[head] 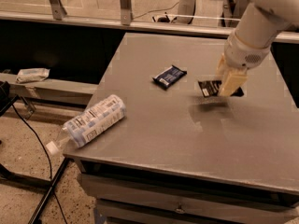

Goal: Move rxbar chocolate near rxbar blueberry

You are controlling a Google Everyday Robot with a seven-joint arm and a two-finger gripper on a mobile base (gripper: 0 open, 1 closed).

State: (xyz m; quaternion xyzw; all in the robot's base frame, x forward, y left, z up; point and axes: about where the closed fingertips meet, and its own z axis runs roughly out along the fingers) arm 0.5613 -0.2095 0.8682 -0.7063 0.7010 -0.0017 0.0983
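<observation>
rxbar chocolate [209, 88]: black bar pinched near its middle, jutting out on both sides, apparently lifted clear, its shadow on the surface below.
hand [230, 84]: over the right side of the desk, fingers clamped on the black bar.
rxbar blueberry [169, 76]: flat, near the carried bar on its left, not touching.
desk [154, 143]: grey top; a bottle [93, 121] lies on its side, overhanging the left front corner.
step: the carry, by the look of it.
next: a short shift left, then lower and release beside the blue bar without nudging it.

Dim overhead light; jaws above the table [149, 143] at right cast a soft shadow.
</observation>
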